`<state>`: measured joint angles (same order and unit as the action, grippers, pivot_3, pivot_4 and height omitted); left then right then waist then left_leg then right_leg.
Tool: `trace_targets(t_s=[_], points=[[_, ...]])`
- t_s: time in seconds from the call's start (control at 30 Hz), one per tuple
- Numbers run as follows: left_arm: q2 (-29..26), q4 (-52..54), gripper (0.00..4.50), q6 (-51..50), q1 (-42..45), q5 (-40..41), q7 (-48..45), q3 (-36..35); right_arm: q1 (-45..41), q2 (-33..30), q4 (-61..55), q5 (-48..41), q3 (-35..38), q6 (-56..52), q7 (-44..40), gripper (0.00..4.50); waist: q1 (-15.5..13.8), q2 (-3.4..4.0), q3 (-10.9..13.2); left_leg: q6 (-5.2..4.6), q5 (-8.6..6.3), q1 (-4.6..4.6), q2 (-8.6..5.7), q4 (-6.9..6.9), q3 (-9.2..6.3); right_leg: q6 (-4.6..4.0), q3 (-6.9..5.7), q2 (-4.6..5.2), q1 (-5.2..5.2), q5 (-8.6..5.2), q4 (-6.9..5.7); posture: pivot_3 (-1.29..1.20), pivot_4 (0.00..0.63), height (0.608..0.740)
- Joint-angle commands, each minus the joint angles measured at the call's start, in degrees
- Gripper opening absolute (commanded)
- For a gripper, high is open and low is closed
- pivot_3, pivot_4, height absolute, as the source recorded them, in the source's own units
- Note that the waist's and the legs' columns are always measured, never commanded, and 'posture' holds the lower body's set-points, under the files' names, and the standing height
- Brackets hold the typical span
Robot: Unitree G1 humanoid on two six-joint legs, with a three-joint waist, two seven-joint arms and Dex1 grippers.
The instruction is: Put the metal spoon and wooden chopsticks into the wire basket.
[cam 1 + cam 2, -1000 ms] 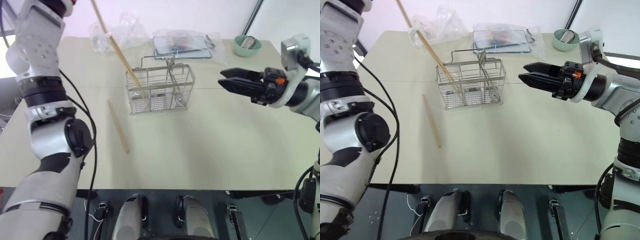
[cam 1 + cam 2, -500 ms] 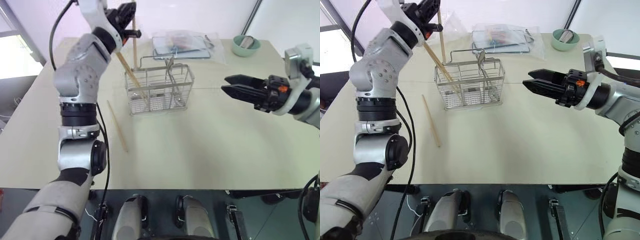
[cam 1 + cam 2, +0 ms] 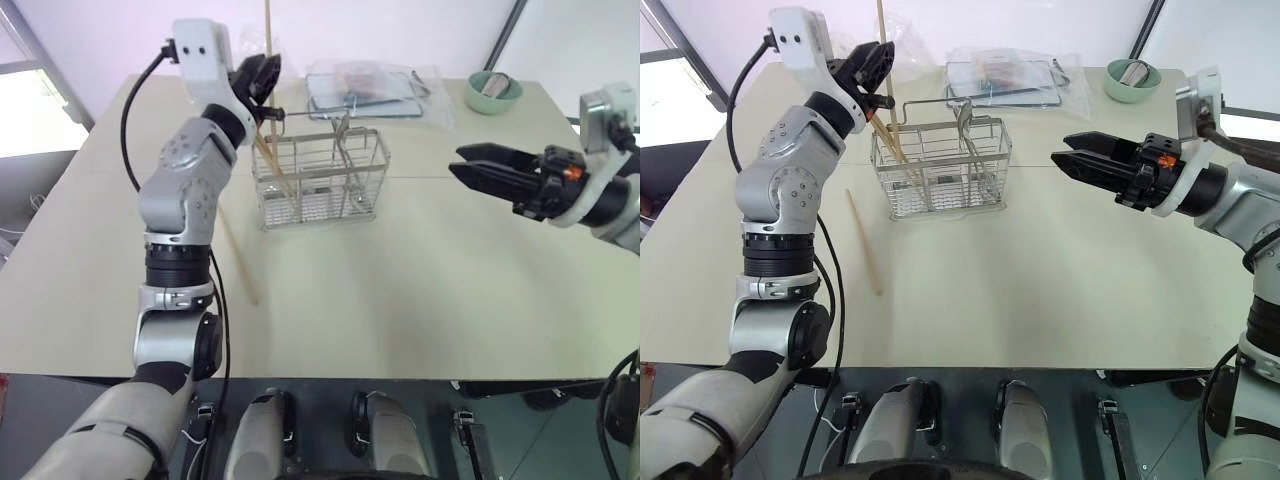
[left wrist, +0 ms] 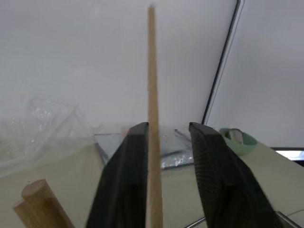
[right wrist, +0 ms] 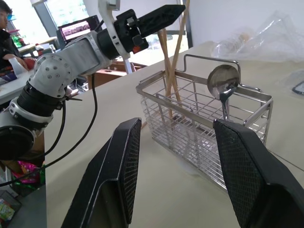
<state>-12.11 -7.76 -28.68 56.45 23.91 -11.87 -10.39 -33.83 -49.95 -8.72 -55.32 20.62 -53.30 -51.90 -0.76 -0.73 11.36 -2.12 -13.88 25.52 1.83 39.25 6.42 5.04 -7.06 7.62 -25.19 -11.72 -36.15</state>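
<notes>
The wire basket stands mid-table. The metal spoon stands in it, bowl up. My left gripper hovers over the basket's left end and is open. One wooden chopstick stands upright between its fingers, resting against one finger, with a gap to the other. Its lower end is down in the basket beside other leaning chopsticks. Another chopstick lies flat on the table left of the basket. My right gripper hangs open and empty right of the basket, pointing at it.
Behind the basket lies a plastic-wrapped tray, with a green bowl at the back right. Crumpled clear plastic sits at the back left. A person sits far off beyond the table.
My left arm came down toward the basket. The chopstick swung from tilted to upright, with its lower end now in the basket. The left fingers have parted. The right gripper stayed put.
</notes>
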Motion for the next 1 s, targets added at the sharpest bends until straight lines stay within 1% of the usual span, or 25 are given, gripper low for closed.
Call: trace_targets(t_s=[0.03, 0.1, 0.13, 0.2, 0.3, 0.4, 0.43, 0.5, 0.57, 0.63, 0.77, 0.9, 1.0], points=[[-0.09, 4.03, 3.06, -1.71, 1.62, 2.42, 0.48, -1.63, -1.78, 0.42, 0.21, -0.25, 0.11, 1.27, -0.2, 2.47, 0.0, 0.0, 0.0, 0.0, 0.0, 0.0, 0.0, 0.0, -0.01, 0.0, 0.0, 0.0, 0.0, 0.0, 0.0, 0.0, 0.15, 0.707], [-1.11, 6.5, 4.12, -3.89, 2.07, 3.4, 0.86, -2.1, -2.23, 0.77, 0.78, 0.1, -0.42, 1.76, -0.51, 2.47, 0.02, 0.0, 0.0, 0.0, 0.0, 0.01, 0.0, 0.0, 0.0, 0.0, 0.0, 0.0, 0.0, 0.0, 0.0, 0.0, 0.15, 0.707], [-1.6, 7.45, 4.47, -4.75, 2.27, 3.67, 1.03, -2.19, -2.39, 0.86, 1.04, 0.21, -0.58, 1.95, -0.61, 2.47, 0.02, 0.0, 0.0, 0.0, 0.0, 0.01, 0.0, 0.0, 0.0, 0.0, 0.0, 0.0, 0.0, 0.0, 0.0, 0.0, 0.15, 0.707], [-2.74, 9.27, 4.47, -6.84, 3.0, 4.42, 1.63, -2.64, -2.64, 0.97, 1.56, 0.58, -0.92, 2.31, -0.81, 2.47, 0.02, 0.0, 0.0, 0.0, 0.0, 0.01, 0.0, 0.0, -0.01, 0.0, 0.0, 0.0, -0.01, 0.0, -0.01, 0.0, 0.15, 0.707], [-5.65, 12.19, 4.47, -13.66, 6.57, 6.94, 4.42, -5.29, -2.49, 1.11, 1.82, 1.0, -1.33, 3.03, -1.16, 2.47, -0.02, -0.01, 0.01, 0.0, 0.0, 0.02, 0.0, 0.0, -0.01, 0.0, 0.0, 0.0, -0.01, 0.0, 0.0, 0.0, 0.15, 0.707], [-10.41, 11.36, 4.47, -28.8, 12.99, 8.27, 11.6, -9.36, -2.37, 1.01, 2.24, 1.82, -1.76, 3.97, -2.06, 2.47, 0.04, 0.0, 0.0, 0.0, 0.0, 0.05, 0.0, 0.0, -0.03, 0.01, 0.0, -0.02, -0.03, 0.0, -0.01, 0.0, 0.15, 0.707], [-11.32, 10.17, 4.47, -33.28, 15.03, 7.57, 15.28, -11.41, -2.39, 1.07, 2.48, 2.05, -1.84, 4.24, -2.25, 2.47, 0.05, -0.01, 0.0, 0.0, 0.0, 0.02, -0.01, -0.01, -0.04, 0.01, 0.01, -0.02, -0.02, -0.01, -0.01, 0.0, 0.15, 0.707], [-11.63, 8.73, 4.47, -38.52, 17.36, 6.34, 20.33, -14.48, -2.44, 1.26, 2.75, 2.37, -1.94, 4.5, -2.44, 2.47, 0.05, 0.01, -0.01, 0.0, 0.0, 0.0, -0.01, -0.02, -0.05, 0.02, 0.0, -0.03, -0.01, -0.01, -0.01, 0.0, 0.15, 0.707], [-12.55, 7.58, 4.47, -45.3, 18.09, 2.42, 25.62, -16.07, -2.28, 1.58, 2.88, 2.72, -2.15, 4.91, -2.62, 2.47, 0.05, 0.01, -0.01, 0.0, 0.0, -0.05, -0.01, -0.03, -0.05, 0.02, 0.01, -0.03, 0.03, -0.02, -0.02, 0.0, 0.15, 0.707], [-11.98, 7.24, 4.47, -52.52, 17.71, -1.71, 30.58, -18.89, -2.22, 2.19, 2.95, 2.83, -2.41, 5.17, -2.6, 2.47, 0.02, 0.0, 0.0, 0.01, 0.01, -0.07, -0.02, -0.03, -0.07, 0.02, 0.0, -0.03, 0.04, -0.02, -0.06, 0.0, 0.15, 0.707], [-7.85, 7.47, 4.47, -60.63, 13.62, -6.28, 32.95, -22.67, -2.44, 3.12, 3.17, 3.12, -3.1, 5.49, -2.81, 2.47, -0.11, -0.02, 0.0, 0.27, 0.16, -0.05, -0.02, -0.03, -0.06, 0.02, 0.0, -0.04, 0.04, -0.02, -0.05, 0.0, 0.15, 0.707], [-3.69, 7.32, 4.47, -63.62, 9.97, -9.24, 32.11, -22.7, -3.19, 3.49, 3.74, 3.77, -3.93, 5.98, -3.17, 2.47, -0.12, -0.08, 0.01, 0.37, 0.21, 0.02, -0.04, -0.01, -0.07, 0.02, -0.01, -0.02, 0.03, -0.01, -0.03, 0.0, 0.15, 0.707], [-1.09, 6.13, 4.47, -62.71, 7.15, -11.09, 31.28, -21.09, -3.52, 3.7, 3.94, 4.06, -4.37, 6.29, -3.3, 2.47, 0.01, -0.08, 0.01, 0.39, 0.21, 0.02, -0.03, -0.02, -0.07, 0.01, -0.01, -0.03, 0.0, -0.01, -0.04, 0.0, 0.15, 0.707]])
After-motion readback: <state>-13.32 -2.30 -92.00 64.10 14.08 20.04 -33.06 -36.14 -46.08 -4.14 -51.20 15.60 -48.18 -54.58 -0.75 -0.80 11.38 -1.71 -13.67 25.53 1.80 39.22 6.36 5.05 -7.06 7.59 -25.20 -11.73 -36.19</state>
